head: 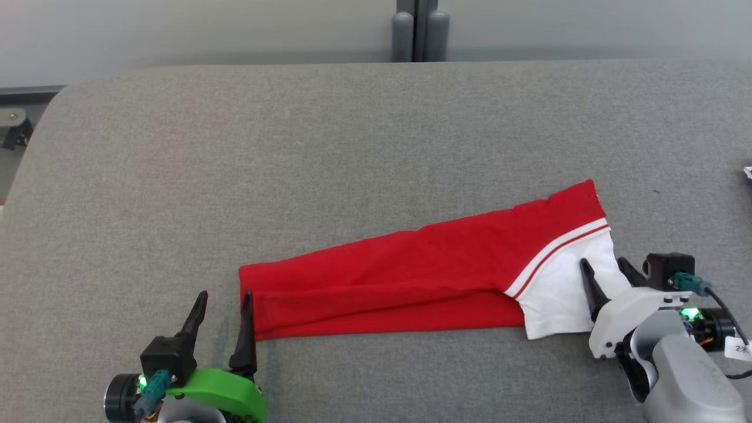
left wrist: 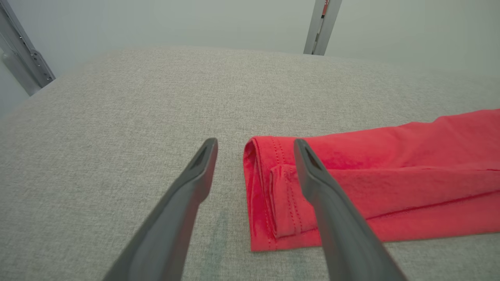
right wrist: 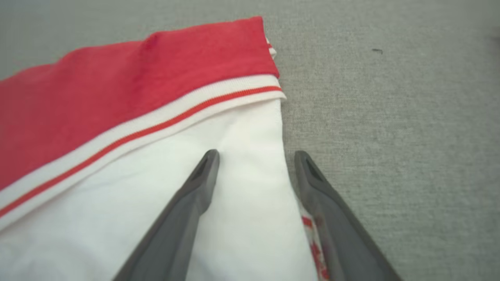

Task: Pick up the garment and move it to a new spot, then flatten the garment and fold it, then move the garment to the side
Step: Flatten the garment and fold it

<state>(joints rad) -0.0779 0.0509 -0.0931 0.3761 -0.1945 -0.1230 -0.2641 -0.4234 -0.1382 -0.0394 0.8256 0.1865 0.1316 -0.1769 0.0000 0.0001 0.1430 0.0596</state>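
The garment (head: 411,276) lies on the grey table (head: 352,147), folded into a long red strip that slants up to the right and ends in a white part with red-white trim. My left gripper (head: 225,296) stands open at the strip's left end. In the left wrist view the left gripper (left wrist: 254,143) has one finger over the garment's (left wrist: 390,168) red hem and the other over bare table. My right gripper (head: 602,262) is open at the white end. In the right wrist view the right gripper (right wrist: 256,154) straddles the garment's (right wrist: 136,97) white edge. Neither holds cloth.
The grey felt-like table reaches to a pale wall with two grey posts (head: 420,29) behind its far edge. A small white thing (head: 748,172) peeks in at the right border. The table's left corner is rounded, with metal framing (left wrist: 23,58) beyond it.
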